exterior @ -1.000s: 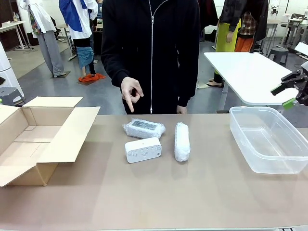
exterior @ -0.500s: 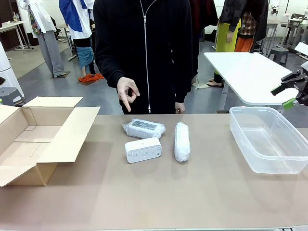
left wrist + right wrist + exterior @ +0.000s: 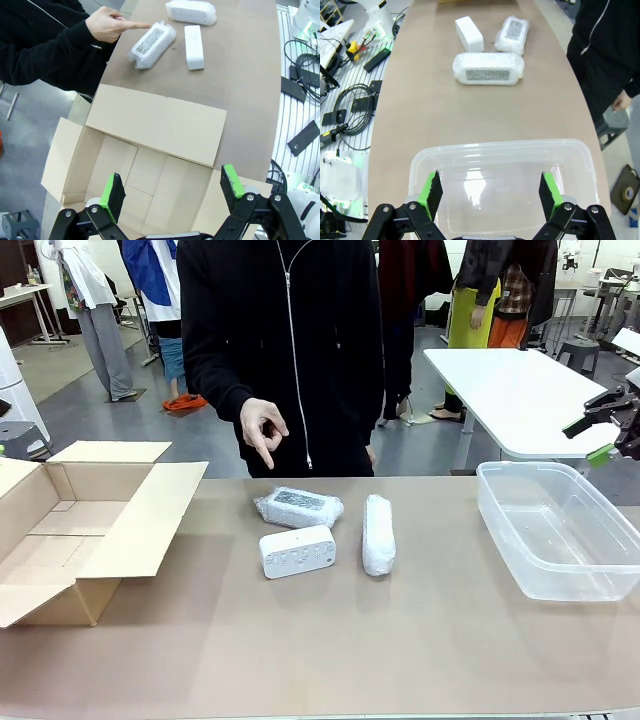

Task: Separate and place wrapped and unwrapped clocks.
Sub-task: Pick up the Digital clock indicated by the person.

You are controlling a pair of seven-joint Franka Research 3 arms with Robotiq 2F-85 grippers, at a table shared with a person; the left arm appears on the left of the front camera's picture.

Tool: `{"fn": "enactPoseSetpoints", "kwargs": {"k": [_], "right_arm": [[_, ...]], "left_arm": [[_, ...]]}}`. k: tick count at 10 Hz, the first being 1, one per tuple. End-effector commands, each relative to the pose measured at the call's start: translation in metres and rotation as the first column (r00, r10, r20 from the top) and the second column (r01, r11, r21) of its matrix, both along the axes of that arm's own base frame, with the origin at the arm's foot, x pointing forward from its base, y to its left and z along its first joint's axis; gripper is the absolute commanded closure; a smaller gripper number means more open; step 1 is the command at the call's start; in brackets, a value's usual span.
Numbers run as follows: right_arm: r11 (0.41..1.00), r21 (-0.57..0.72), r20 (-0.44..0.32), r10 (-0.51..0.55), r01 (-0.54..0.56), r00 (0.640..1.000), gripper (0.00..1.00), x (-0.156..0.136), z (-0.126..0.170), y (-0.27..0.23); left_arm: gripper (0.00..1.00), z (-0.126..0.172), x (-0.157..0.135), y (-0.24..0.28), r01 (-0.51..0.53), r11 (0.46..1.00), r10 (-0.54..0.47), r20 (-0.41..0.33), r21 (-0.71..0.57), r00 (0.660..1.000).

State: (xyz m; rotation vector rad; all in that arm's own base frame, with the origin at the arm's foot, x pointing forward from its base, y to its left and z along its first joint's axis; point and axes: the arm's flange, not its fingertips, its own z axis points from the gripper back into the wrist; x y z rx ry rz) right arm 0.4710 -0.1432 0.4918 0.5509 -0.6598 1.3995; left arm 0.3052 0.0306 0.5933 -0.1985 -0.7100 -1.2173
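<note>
- Centrally on the brown table (image 3: 400, 640) we see 3 clocks close together. The bare white clock (image 3: 297, 551) lies nearest the robot's side.
- The far wrapped clock (image 3: 299, 506) lies just behind it, and the side wrapped clock (image 3: 378, 534) lies just to their right, pointing lengthwise toward the person.
- The person's hand (image 3: 262, 430) hangs over the far table edge with its index finger pointing down at the far wrapped clock. We cannot tell whether it touches.
- An open cardboard box (image 3: 60, 540) sits at the table's left end and a clear plastic tub (image 3: 560, 530) at its right end.
- The left gripper (image 3: 171, 175) hovers above the box, green pads wide apart.
- The right gripper (image 3: 489, 180) hovers above the tub, its fingers likewise spread apart.
</note>
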Motion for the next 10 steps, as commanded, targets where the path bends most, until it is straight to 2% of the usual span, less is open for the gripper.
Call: {"fn": "enactPoseSetpoints", "kwargs": {"k": [1, 9, 10], "right_arm": [[1.000, 0.019, 0.008, -0.003, 0.003, 1.000, 0.00, 0.000, 0.001, 0.002], [1.000, 0.000, 0.000, 0.000, 0.000, 1.000, 0.00, 0.000, 0.000, 0.000], [0.999, -0.015, 0.026, 0.029, -0.029, 0.999, 0.00, 0.001, 0.009, 0.015]], "left_arm": [[0.00, -0.001, 0.001, 0.002, 0.020, 1.000, -0.020, 0.001, -0.007, 1.000], [0.00, -0.001, 0.001, 0.002, 0.020, 1.000, -0.020, 0.001, -0.007, 1.000], [0.00, -0.001, 0.001, 0.002, 0.020, 1.000, -0.020, 0.001, -0.007, 1.000]]}}
